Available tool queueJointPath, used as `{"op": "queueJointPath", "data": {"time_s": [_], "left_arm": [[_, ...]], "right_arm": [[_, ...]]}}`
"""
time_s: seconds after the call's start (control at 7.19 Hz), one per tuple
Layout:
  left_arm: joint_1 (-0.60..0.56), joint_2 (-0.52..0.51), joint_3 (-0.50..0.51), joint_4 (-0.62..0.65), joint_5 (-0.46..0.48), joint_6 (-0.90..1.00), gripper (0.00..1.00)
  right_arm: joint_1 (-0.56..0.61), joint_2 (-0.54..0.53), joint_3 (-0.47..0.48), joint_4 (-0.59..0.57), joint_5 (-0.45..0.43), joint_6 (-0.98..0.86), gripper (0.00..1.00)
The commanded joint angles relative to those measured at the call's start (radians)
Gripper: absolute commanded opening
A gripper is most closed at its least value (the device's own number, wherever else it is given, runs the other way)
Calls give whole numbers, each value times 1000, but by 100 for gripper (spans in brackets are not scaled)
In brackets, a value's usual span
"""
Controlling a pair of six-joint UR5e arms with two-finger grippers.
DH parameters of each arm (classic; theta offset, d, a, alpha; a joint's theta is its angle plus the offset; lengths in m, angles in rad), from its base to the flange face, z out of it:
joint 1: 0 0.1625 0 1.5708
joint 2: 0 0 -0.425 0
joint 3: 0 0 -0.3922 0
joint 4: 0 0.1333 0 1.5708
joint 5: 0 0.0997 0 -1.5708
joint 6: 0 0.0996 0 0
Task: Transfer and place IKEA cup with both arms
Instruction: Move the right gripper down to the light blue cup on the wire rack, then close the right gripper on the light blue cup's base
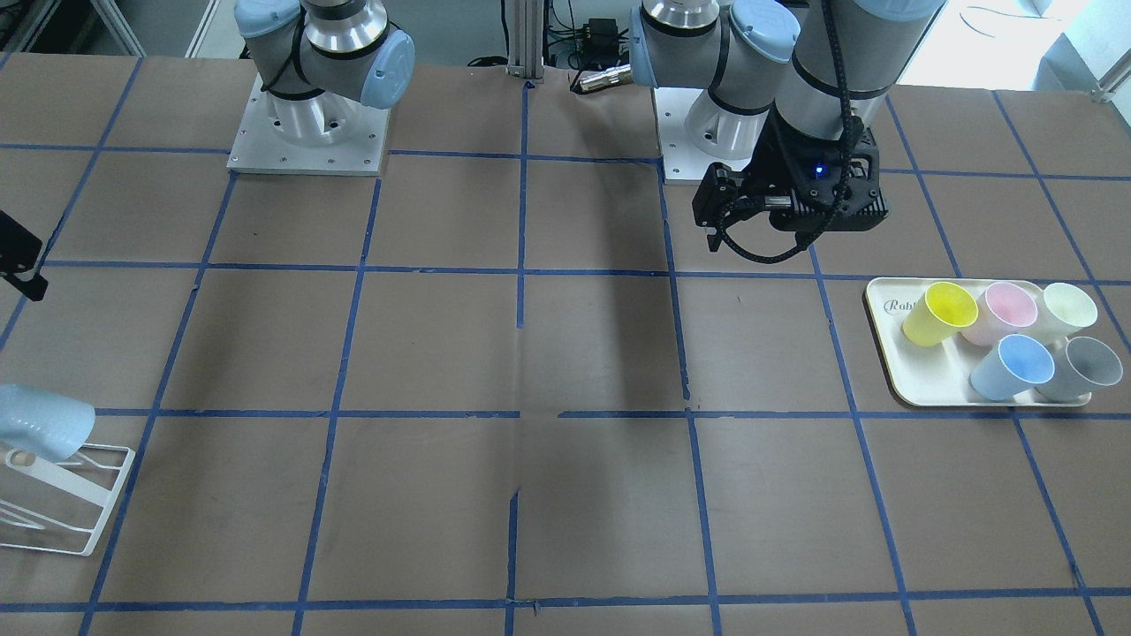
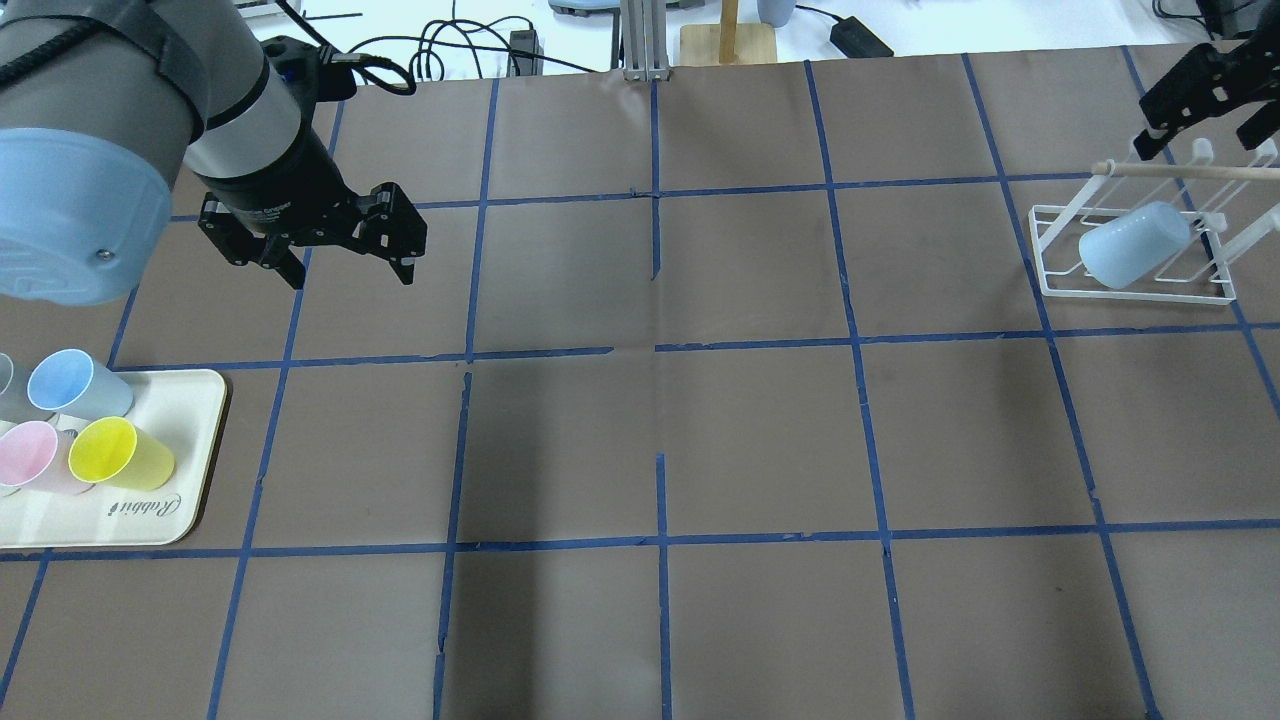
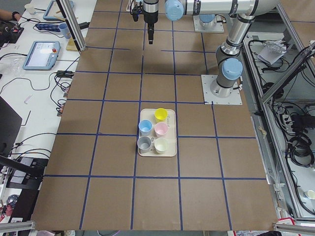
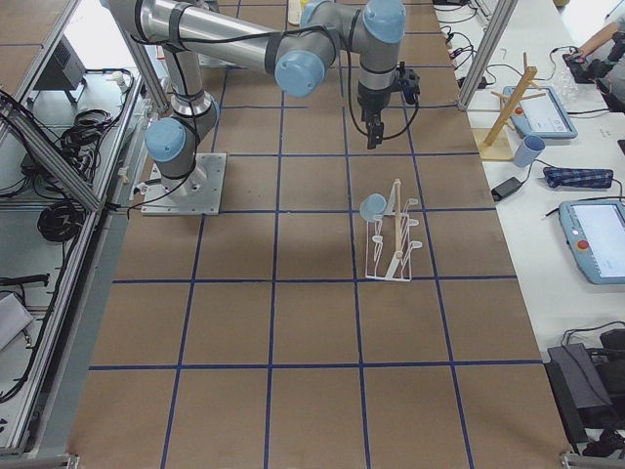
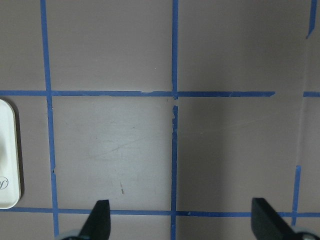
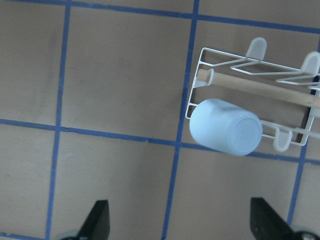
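The IKEA cup, a pale blue tumbler, hangs upside down and tilted on a white wire rack at the table's right end. It also shows in the front view and the right wrist view. My right gripper is open and empty, above and just behind the rack; the wrist view shows its gap beside the cup. My left gripper is open and empty above bare table, apart from the tray; its wrist view shows only paper, tape and the tray's edge.
The cream tray at the left end holds a near-identical light blue cup, a yellow cup, and pink, cream and grey cups. A wooden rod lies across the rack.
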Motion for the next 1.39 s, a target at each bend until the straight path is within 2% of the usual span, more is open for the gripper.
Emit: {"op": "queueJointPath", "data": {"time_s": [0.0,0.14,0.42,0.83,1.25], "left_arm": [[0,0,-2,1,0,0,100],[2,0,-2,1,0,0,100],[-1,0,-2,1,0,0,100],[0,0,-5,4,0,0,100],[3,1,-3,5,-1,2,100]], "right_arm": [[-69,69,91,-166,48,-251,100],[-90,94,120,-216,55,-322,100],[-115,167,125,-241,98,-378,100],[-115,212,125,-291,98,-389,100],[-112,204,124,-293,98,-377,100]]}}
